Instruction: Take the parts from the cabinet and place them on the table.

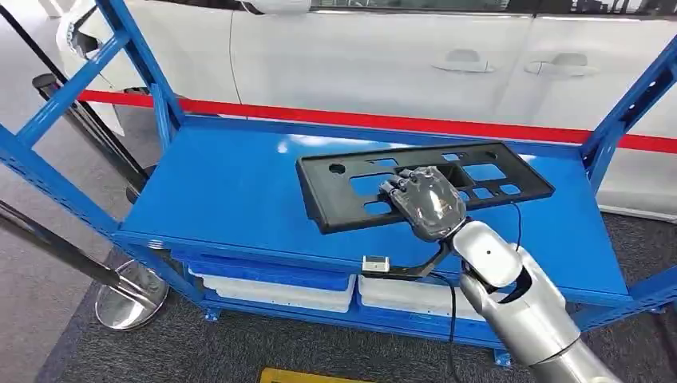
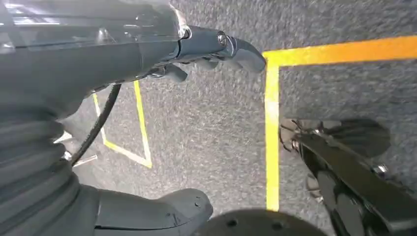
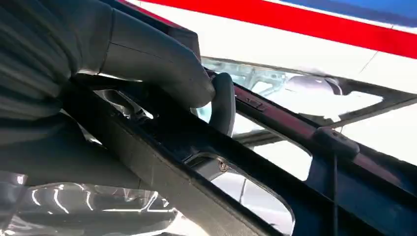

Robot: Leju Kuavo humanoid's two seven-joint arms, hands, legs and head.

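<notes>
Hanging over grey carpet at nine o'clock, the left hand (image 2: 206, 49) holds nothing, fingers mostly straight, while at centre the right hand (image 1: 423, 199) grips the black plastic panel (image 1: 343, 179) above the blue shelf (image 1: 223, 191); likely light, stiff, best held by its cut-out bars.

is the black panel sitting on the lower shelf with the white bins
No, the black panel is held above the blue top shelf, under the right hand.
</notes>
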